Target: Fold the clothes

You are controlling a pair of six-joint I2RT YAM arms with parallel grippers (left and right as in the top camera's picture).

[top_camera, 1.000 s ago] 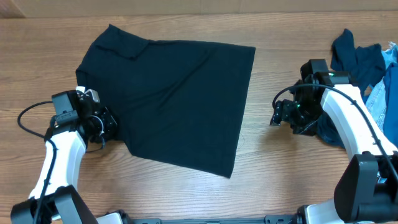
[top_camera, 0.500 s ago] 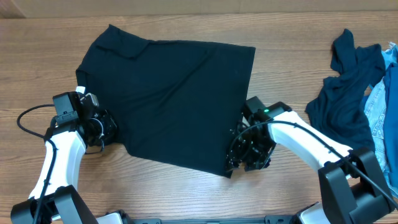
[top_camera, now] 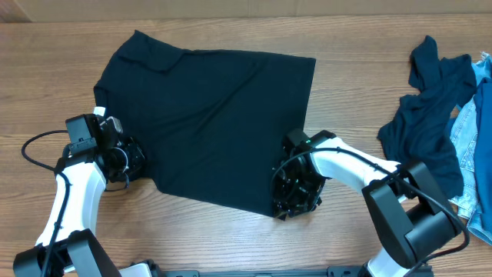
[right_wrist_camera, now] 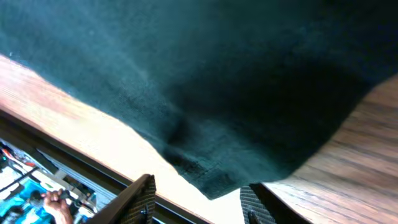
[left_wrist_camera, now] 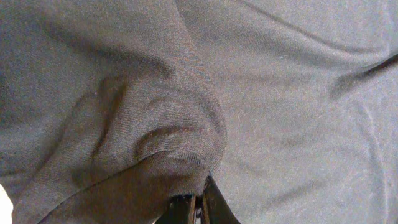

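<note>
The near-black navy T-shirt (top_camera: 215, 115) lies spread flat on the table. My left gripper (top_camera: 132, 158) is at the shirt's near left corner, shut on a bunched fold of its fabric (left_wrist_camera: 180, 149). My right gripper (top_camera: 288, 206) is at the shirt's near right hem corner (right_wrist_camera: 217, 177), open, with its fingers (right_wrist_camera: 199, 205) on either side of the corner and not touching. A rumpled dark blue garment (top_camera: 430, 108) and pale blue denim (top_camera: 473, 131) lie at the far right.
The wooden table (top_camera: 361, 85) shows between the shirt and the pile at the right. The table's near edge (right_wrist_camera: 81, 155) runs just beyond the right gripper. A black cable (top_camera: 34, 146) loops beside the left arm.
My right arm has swung from beside the pile at the right across to the shirt's near right corner. The left arm and the shirt have not moved.
</note>
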